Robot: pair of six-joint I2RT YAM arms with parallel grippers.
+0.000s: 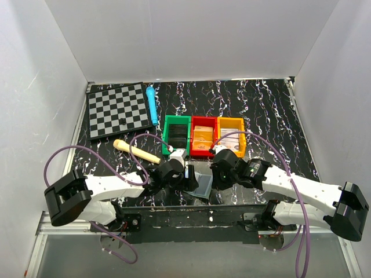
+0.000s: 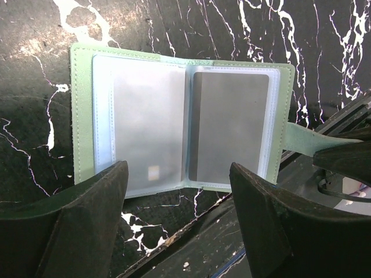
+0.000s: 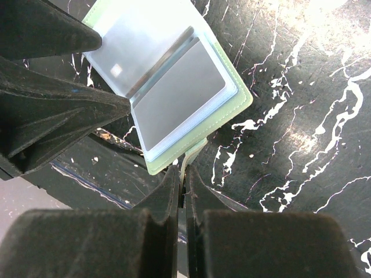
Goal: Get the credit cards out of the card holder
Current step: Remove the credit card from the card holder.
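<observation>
Card holder [image 2: 179, 116], pale green bifold, is held open above black marbled table [image 2: 35, 58]; my right gripper [image 3: 182, 185] pinches its side tab [image 3: 194, 152], left gripper [image 2: 178, 171] hovers wide, empty. Risk: tab slips, holder drags with card [image 2: 229, 124].

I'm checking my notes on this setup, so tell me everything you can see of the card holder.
The card holder is held open above the black marbled table, pale green border, two clear-looking sleeves each showing a grey card. Its side tab is pinched in the shut right pincer; the open left pincer hovers over its near edge.
</observation>
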